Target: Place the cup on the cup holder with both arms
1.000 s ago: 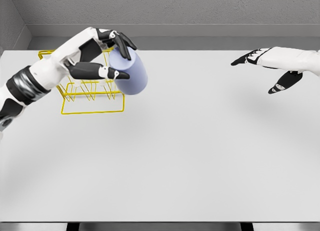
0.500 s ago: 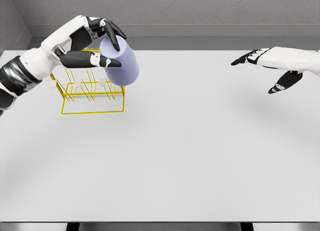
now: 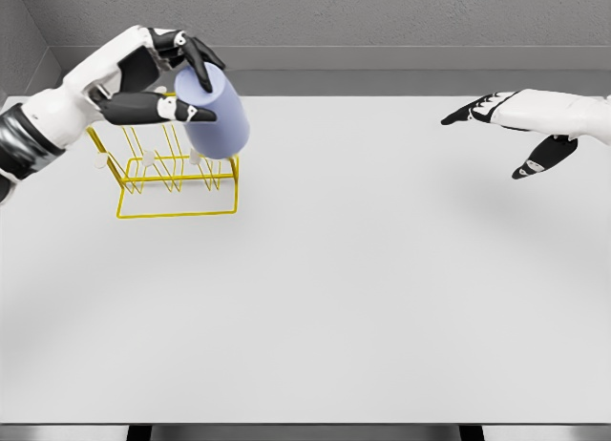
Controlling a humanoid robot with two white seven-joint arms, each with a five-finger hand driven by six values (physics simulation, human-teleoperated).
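Note:
A pale blue cup (image 3: pixel 216 115) hangs tilted in the air over the right end of the yellow wire cup holder (image 3: pixel 172 183). My left hand (image 3: pixel 177 78) is shut on the cup's upper end, thumb below and fingers over the top. The cup's lower edge is close above a white-tipped peg (image 3: pixel 196 157) of the holder; whether they touch I cannot tell. My right hand (image 3: pixel 501 131) hovers open over the table's far right, well away from the cup, holding nothing.
The white table (image 3: pixel 334 288) spreads out below, with its front edge near the bottom of the view. A grey wall runs behind the table's back edge and along the left corner.
The left hand has carried the cup left and up, from beside the holder's right end to above it. The right arm has not moved.

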